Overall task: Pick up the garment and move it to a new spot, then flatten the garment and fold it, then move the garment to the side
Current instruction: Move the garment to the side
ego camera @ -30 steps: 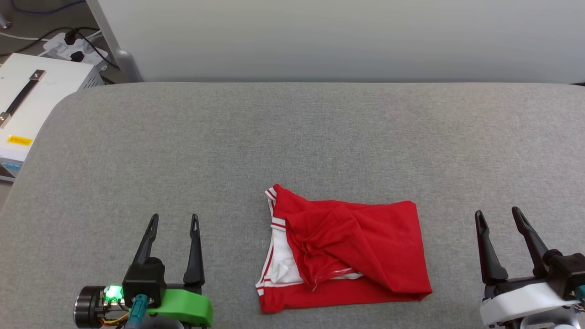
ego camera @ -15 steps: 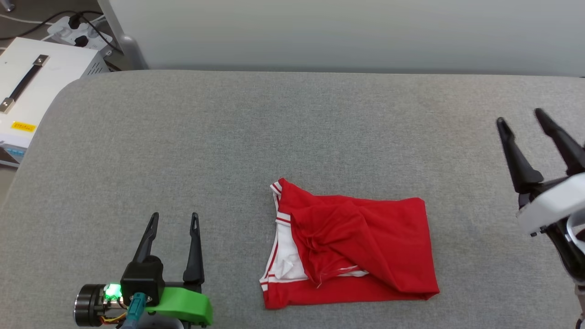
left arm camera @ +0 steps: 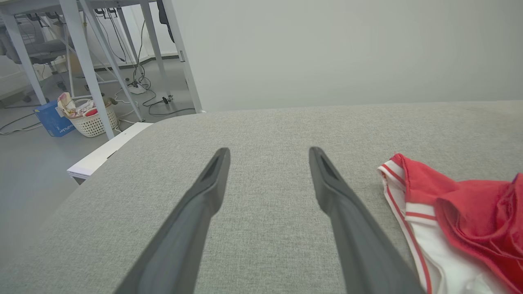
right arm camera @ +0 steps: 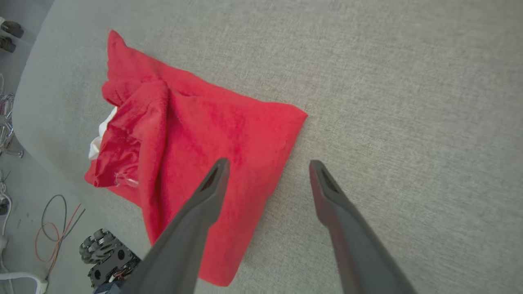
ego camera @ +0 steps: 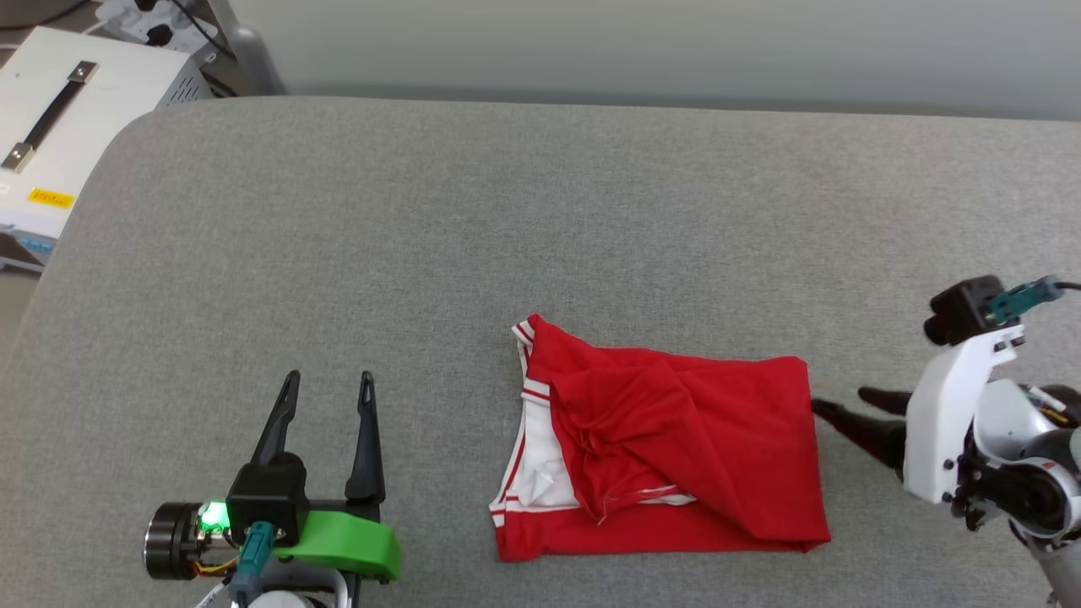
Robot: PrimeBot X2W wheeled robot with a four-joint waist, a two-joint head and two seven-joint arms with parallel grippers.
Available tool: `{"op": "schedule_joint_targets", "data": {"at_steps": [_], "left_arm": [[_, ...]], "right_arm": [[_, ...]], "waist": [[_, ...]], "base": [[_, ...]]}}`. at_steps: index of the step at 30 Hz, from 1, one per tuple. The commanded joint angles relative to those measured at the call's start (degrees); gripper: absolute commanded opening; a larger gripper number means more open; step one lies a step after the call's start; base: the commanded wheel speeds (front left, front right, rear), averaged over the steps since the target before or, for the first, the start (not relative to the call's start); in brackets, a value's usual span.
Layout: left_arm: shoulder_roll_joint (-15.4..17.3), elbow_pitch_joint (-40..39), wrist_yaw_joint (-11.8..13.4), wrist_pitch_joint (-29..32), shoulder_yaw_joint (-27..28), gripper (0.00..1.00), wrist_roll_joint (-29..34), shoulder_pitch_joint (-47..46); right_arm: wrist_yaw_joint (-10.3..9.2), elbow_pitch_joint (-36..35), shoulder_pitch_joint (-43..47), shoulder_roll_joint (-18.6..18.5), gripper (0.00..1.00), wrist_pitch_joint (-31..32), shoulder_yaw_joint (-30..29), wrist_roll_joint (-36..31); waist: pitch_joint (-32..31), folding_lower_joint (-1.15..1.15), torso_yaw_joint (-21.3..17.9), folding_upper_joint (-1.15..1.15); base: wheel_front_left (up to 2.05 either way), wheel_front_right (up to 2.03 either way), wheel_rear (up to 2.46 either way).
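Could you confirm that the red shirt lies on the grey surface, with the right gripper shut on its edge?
Not quite: the right gripper is open, not shut. The right wrist view shows its fingers spread apart at the edge of the red shirt, which does lie on the grey surface.

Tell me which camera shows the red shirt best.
The head view: the whole garment lies there, white sleeve and striped trim visible. The right wrist view shows most of it; the left wrist view cuts it off at the picture's edge.
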Motion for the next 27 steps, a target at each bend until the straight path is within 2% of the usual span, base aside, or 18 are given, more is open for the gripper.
{"op": "schedule_joint_targets", "data": {"at_steps": [1,8,13,17,18,19,27], "left_arm": [[-0.35,-0.01,-0.3,-0.33,-0.18,1.0,-0.16,-1.4],[-0.74,0.38,-0.52,-0.33,-0.38,1.0,-0.13,-2.88],[-1.08,0.79,-0.55,-0.33,-0.48,1.0,-0.15,-3.7],[-1.27,1.17,-0.63,-0.33,-0.17,1.0,-0.36,-4.13],[-1.31,1.25,-0.64,-0.33,-0.06,1.0,-0.38,-4.17],[-1.35,1.31,-0.63,-0.33,-0.01,1.0,-0.37,-4.16],[-1.59,1.57,-0.41,-0.33,0.54,1.0,-0.15,-2.81]], "right_arm": [[-0.04,0.79,0.31,0.26,1.0,0.89,0.99,0.18],[-0.04,7.55,-0.35,3.38,1.0,1.1,4.8,0.42],[-0.04,12.84,0.45,3.36,1.0,0.09,9.9,-1.5],[-0.04,14.35,0.03,2.73,1.0,-4.46,13.17,-2.87],[-0.04,14.55,-0.44,2.62,0.06,-6.05,13.61,-2.86],[-0.04,14.65,-0.84,2.61,0.0,-7.0,13.92,-2.47],[-0.04,11.05,-8.38,-0.41,0.0,-17.11,16.23,-3.83]], "waist": [[1.2,0.0,1.02,0.0],[3.56,0.0,2.71,0.0],[4.39,0.0,3.54,0.0],[4.61,0.0,3.75,0.0],[4.6,0.0,3.71,0.0],[4.54,0.0,3.67,0.0],[2.4,0.0,1.2,0.0]], "base": [[0.0,0.0,0.0],[0.0,0.0,0.0],[0.0,0.0,0.0],[0.0,0.0,0.0],[0.0,0.0,0.0],[0.0,0.0,0.0],[0.0,0.0,0.0]]}}
